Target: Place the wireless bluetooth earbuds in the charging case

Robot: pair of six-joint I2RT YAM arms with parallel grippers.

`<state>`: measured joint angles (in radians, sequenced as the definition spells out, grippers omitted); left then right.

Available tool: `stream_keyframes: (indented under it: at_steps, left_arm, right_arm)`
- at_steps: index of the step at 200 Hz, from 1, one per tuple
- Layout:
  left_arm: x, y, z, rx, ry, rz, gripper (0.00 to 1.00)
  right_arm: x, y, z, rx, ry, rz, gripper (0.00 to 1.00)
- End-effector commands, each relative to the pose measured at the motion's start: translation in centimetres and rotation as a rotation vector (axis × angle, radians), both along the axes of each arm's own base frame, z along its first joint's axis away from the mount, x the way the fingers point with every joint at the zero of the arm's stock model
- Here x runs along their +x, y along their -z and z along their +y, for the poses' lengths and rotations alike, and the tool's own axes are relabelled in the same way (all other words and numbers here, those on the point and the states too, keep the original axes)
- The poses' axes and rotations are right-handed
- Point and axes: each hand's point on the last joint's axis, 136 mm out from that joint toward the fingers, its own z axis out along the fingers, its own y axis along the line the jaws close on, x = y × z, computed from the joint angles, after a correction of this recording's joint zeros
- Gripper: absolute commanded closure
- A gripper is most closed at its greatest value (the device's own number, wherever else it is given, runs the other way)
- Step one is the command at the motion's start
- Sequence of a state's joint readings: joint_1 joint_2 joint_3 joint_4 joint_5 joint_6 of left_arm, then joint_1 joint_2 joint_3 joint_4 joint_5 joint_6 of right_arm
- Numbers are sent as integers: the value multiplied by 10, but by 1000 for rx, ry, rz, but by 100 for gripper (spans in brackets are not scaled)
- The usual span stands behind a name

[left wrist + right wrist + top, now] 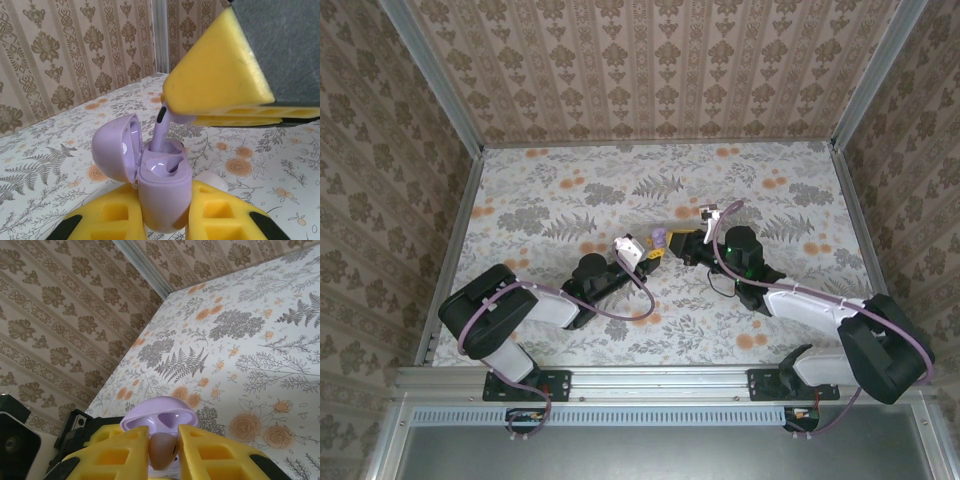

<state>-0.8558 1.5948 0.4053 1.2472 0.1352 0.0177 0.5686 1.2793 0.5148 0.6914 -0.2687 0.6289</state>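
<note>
A floral-printed tabletop (570,200), fenced by metal rails and backed on three sides by damask-patterned wallpaper (650,70), was the setting as I ran the two arms from my remote station. From overhead I saw both arms reaching inward and meeting near the middle of the surface. I counted one charging case (162,187), lilac and glossy, with its hinged lid swung open to the left. It stood upright, clamped between the two yellow foam fingers of the left end effector (167,212) and raised above the print. I counted one earbud (161,135), also lilac. It hung stem-like from the right end effector (162,452), whose yellow fingers were closed on it, and its lower end was down inside the case's open well. From the right wrist camera, I saw the case's open shell just past those fingers, with two hollows visible in it. Orange blossoms and grey ferns ran across the tabletop beyond.
</note>
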Motion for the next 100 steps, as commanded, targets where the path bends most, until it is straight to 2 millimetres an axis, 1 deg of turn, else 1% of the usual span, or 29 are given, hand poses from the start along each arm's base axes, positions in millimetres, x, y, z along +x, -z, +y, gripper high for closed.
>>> stream_keyframes:
  at_steps: [1,38,65,100]
  left_arm:
    - [-5,-16,2,-18,20,-74,98]
    - [-7,-12,2,21,17,-118,98]
    - [-10,-11,2,58,25,-171,98]
    - [-20,-8,-2,116,62,-260,99]
  right_arm:
    - [-13,-11,5,17,-49,-32,79]
    - [-14,-21,2,17,-45,-63,79]
    - [-19,-20,0,-6,-50,-68,79]
    - [-27,-18,-5,-34,-64,-80,79]
